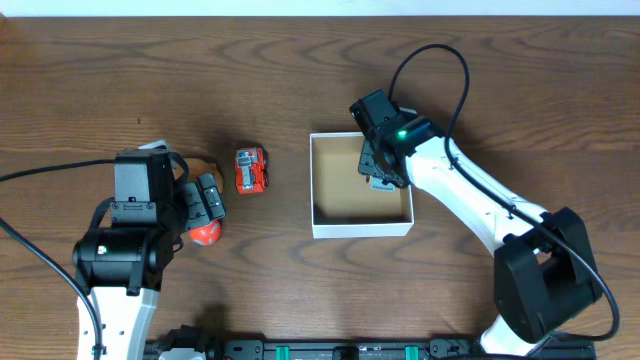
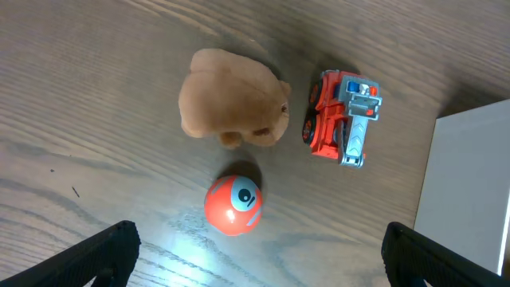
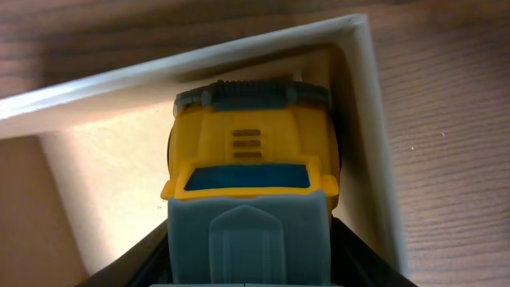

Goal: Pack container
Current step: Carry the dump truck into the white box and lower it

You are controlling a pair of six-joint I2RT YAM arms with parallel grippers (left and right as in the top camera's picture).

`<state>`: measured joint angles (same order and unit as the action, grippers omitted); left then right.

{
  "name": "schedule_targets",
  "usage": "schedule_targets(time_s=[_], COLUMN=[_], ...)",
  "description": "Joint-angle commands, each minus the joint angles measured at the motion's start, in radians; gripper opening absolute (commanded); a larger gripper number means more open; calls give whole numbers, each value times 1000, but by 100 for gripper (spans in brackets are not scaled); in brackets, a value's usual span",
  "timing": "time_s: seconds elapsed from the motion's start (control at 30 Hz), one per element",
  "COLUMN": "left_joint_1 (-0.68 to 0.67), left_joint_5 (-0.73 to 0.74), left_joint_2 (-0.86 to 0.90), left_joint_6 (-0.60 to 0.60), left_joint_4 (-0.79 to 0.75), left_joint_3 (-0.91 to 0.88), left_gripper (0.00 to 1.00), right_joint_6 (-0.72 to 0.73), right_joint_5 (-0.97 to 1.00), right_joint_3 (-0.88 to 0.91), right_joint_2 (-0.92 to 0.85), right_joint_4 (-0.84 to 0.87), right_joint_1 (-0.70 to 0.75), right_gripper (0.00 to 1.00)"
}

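Overhead. The container (image 1: 362,229) sits on the worktop (image 1: 500,80) a little right of centre, nearer the front edge than the back. Its walls are white and its floor brown. The right gripper (image 1: 378,172) hangs inside it at the back right corner, with a bit of grey showing beneath. The left gripper (image 1: 214,200) is over the left half of the worktop, well apart from the container. Just past it are an orange ball (image 1: 206,235) and a brown plush toy (image 1: 207,163), which the arm largely hides. A red toy truck (image 1: 251,170) lies between that group and the container's left wall, touching neither.

Left wrist. The left fingers (image 2: 103,251) are spread wide at the two lower corners, with nothing between them but bare wood. The ball lies closest, its eye mark facing up. The plush toy is beyond it and the red truck is to the right of the plush toy. All three are near one another but apart. The container's white outer wall cuts in at the right edge.

Right wrist. A yellow truck (image 3: 247,151) with a grey bumper and grey rear is nosed into the container's corner. Its right side is close against the wall. The right fingers (image 3: 139,267) flank the grey rear on both sides and pinch it. Cannot tell whether the wheels rest on the floor.
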<state>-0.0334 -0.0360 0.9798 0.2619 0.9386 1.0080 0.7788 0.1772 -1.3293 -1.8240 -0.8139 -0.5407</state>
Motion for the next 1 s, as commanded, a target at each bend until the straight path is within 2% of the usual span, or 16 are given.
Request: schedule_targets(time_s=[0.0,0.33,0.97], left_joint_1=[4,4,4], left_joint_5=[-1,-1,-1], left_joint_2=[0,0,0], left_joint_6=[2,2,2], left_joint_4=[5,5,7], left_joint_3=[19,19,19], left_gripper=[98,98,98], right_joint_6=[-44,-217,-216], right_joint_5=[25,25,25], right_joint_3=[-11,-11,10], right_joint_2=[-19,-27,-28], right_joint_4=[3,45,43], right_joint_1=[10,11,17], right_gripper=[5,8,8])
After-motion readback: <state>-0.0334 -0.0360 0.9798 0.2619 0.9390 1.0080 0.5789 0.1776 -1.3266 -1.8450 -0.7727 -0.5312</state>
